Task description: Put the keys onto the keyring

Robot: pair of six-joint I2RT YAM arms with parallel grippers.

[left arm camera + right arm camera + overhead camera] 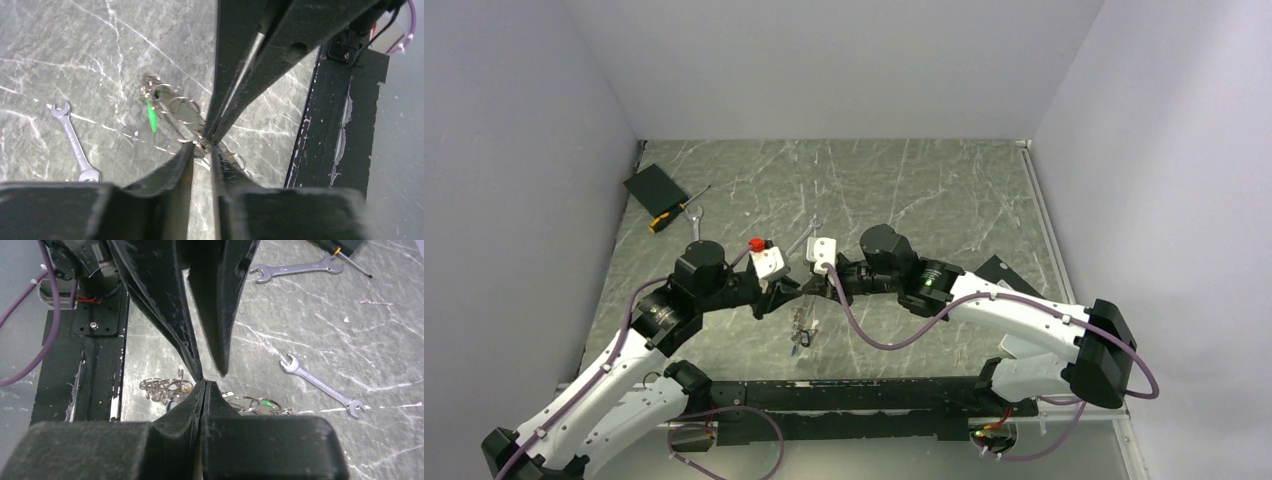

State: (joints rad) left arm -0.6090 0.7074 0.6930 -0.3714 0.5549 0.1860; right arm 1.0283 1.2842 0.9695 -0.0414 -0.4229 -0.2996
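The keyring (pixel 801 322) is a bunch of thin silvery loops strung out under the point where both grippers meet. In the left wrist view the loops (pixel 176 106) carry a green key (pixel 151 116). In the right wrist view loops (pixel 162 387) show left of my fingers, and more loops with the green key (pixel 269 404) to the right. A bluish key (pixel 797 350) hangs at the bunch's near end. My left gripper (pixel 203 147) is nearly shut, with a bit of ring wire between its tips. My right gripper (pixel 204 382) is pressed shut at the same spot; the wire inside is hidden.
Two silver spanners (pixel 320 386) (pixel 296 269) lie on the marble table beyond the grippers, one also in the left wrist view (pixel 74 145). A black box (pixel 654 188) and a yellow-handled screwdriver (pixel 674 212) sit at the far left. A black rail (pixel 874 395) runs along the near edge.
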